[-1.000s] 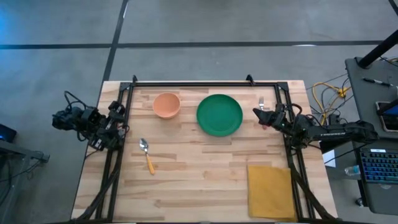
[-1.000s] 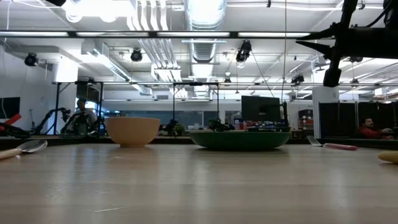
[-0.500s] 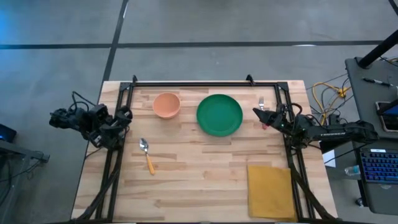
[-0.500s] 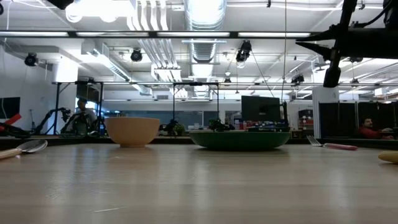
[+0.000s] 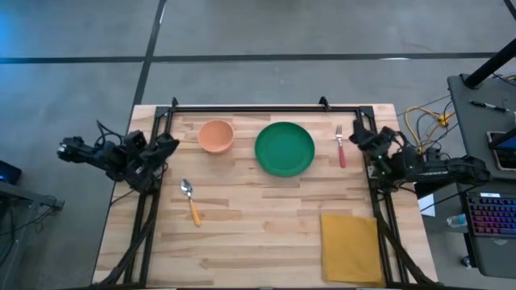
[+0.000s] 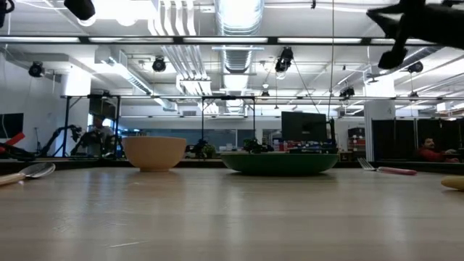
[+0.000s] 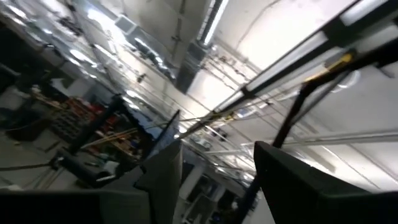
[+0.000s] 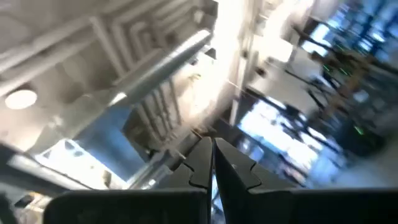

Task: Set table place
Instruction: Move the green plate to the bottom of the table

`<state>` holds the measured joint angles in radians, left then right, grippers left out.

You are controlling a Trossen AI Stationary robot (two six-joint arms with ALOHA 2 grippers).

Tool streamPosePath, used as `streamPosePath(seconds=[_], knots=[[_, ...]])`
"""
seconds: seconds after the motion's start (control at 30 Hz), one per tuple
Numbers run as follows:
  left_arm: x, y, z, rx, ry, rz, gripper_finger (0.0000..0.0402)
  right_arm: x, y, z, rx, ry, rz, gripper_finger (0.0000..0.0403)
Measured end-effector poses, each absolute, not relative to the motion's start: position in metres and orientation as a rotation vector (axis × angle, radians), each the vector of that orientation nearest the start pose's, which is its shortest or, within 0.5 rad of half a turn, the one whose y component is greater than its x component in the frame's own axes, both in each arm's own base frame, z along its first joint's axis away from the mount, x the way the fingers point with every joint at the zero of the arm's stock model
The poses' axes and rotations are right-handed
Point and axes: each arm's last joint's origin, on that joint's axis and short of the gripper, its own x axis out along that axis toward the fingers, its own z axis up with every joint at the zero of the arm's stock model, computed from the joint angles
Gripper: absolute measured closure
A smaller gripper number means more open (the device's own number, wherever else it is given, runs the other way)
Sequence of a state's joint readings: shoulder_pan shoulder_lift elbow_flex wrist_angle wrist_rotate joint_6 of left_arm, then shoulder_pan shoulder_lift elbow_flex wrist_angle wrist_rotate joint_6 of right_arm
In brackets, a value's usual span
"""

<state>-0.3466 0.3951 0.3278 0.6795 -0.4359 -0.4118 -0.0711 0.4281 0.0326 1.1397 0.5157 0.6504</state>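
The left gripper point(image 5: 167, 146) is held at the left edge of the table point(image 5: 266, 242), raised clear of the planks; its fingers point(image 7: 163, 180) are seen parted in the left wrist view, with nothing between them. The spoon point(image 5: 191, 201) lies just inboard of that gripper, bowl end toward the far side. The bowl point(image 5: 216, 136) stands apart from the plate point(image 5: 285, 148), both toward the far edge. The fork point(image 5: 340, 146) lies flat beside the plate on its right, untouched by either arm. The right gripper point(image 5: 359, 139) is held just beside the fork, above the frame rail; its fingers point(image 8: 200, 163) are seen pressed together and empty in the right wrist view. The napkin point(image 5: 349, 246) lies at the near right corner, well apart from the rest.

The task is judged to be at an early stage: no item is gathered into a place setting, and no item is held. The next move is judged to call for the right gripper to be opened and brought to the right rim of the plate, the left arm staying where it is.

Layout is given by the high view only. Finger state is given by the wrist views only, which face the ceiling and show no tabletop. The low view confirms that bowl, plate and fork point(image 6: 395, 170) rest flat
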Motion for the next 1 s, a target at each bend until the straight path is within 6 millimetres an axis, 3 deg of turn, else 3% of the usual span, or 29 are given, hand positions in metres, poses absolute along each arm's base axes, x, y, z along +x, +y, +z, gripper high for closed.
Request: streamPosePath(seconds=[0.13,0.33,0.47,0.57,0.67,0.83,1.0], knots=[[0.101,-0.022,0.303,-0.647,-0.582,0.022,0.0217,0.112,-0.021,0.255,0.741,-0.689,-0.332,0.0386],[0.097,-0.020,0.305,-0.662,-0.601,0.048,0.0217,0.138,-0.031,0.277,0.718,-0.006,-0.763,0.0338],[0.096,-0.018,0.303,-0.666,-0.586,0.094,0.0217,0.141,-0.047,0.292,0.667,0.321,-0.982,0.0296],[0.095,-0.017,0.300,-0.663,-0.559,0.138,0.0217,0.152,-0.066,0.296,0.691,0.527,-0.975,0.0271],[0.095,-0.016,0.299,-0.666,-0.552,0.171,0.0217,0.167,-0.096,0.286,0.757,0.735,-0.938,0.0255],[0.092,-0.015,0.300,-0.675,-0.567,0.176,0.0217,0.201,-0.149,0.246,0.716,1.033,-0.932,0.0244],[0.092,-0.015,0.300,-0.676,-0.567,0.175,0.0217,0.235,-0.180,0.207,0.689,1.231,-0.772,0.0246]])
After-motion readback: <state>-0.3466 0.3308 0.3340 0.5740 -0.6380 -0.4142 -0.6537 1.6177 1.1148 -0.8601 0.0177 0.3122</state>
